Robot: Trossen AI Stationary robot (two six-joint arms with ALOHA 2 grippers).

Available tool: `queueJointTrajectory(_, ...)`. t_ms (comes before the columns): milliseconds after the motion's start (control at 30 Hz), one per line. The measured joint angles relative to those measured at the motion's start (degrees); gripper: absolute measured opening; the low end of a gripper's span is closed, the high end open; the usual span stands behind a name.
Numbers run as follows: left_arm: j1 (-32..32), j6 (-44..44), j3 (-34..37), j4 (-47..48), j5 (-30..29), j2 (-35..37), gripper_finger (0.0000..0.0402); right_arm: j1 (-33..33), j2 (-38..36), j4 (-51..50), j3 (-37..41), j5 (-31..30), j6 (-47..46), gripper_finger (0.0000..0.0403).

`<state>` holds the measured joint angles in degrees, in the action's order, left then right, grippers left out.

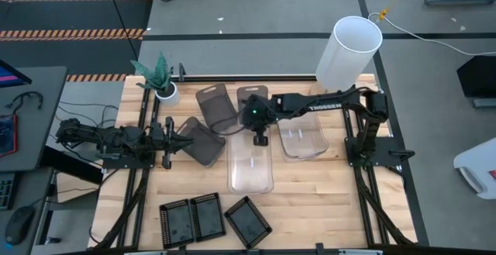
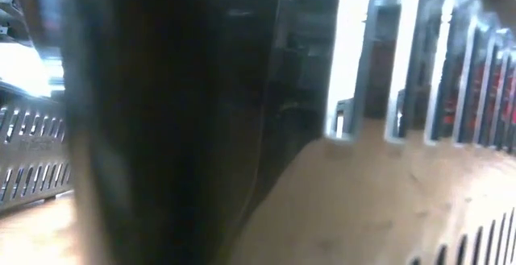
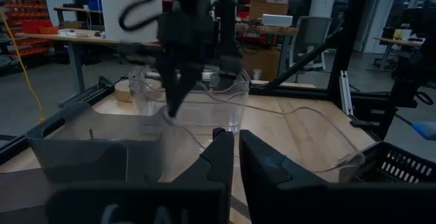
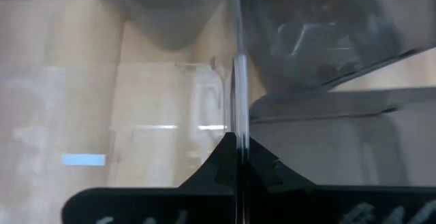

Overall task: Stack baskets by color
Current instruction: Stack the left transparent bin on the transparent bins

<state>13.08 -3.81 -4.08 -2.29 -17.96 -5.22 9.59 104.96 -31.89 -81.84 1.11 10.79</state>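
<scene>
A clear basket [image 1: 249, 168] lies at the table's middle, with my right gripper [image 1: 260, 137] shut on its far end. Another clear basket [image 1: 304, 140] sits to its right, under my right arm. Grey baskets rest at the far left of centre [image 1: 215, 108] and beside my left gripper [image 1: 203, 143], with one more [image 1: 252, 96] behind the right wrist. Three black mesh baskets [image 1: 208, 216] lie along the near edge. My left gripper [image 3: 235, 152] stands shut and empty at the table's left. My right gripper pinches the clear basket's far short wall at its rim [image 4: 238, 118], one finger inside the basket and one outside. The fingers slant down from the table's right and lie along that wall. Whether the basket is off the table, I cannot tell.
A tall white cylinder [image 1: 350, 47] stands at the far right corner. A small white plant pot [image 1: 165, 92] stands at the far left. Black mesh baskets [image 2: 161, 120] fill the low view close up. Bare wood shows at the near right [image 1: 325, 201].
</scene>
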Motion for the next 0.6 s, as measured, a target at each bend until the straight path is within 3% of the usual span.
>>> queueJointTrajectory(467, 0.0, 0.0, 0.0, 0.0, 0.0, 0.0, 0.0028, 0.6, -0.4, -18.1, -16.9, -2.0, 4.7, 0.0001)
queueJointTrajectory(600, 0.0, 0.0, 0.0, 0.0, 0.0, 0.0, 0.0033, 0.7, -3.7, -19.4, -18.3, -8.2, 7.0, 0.0001)
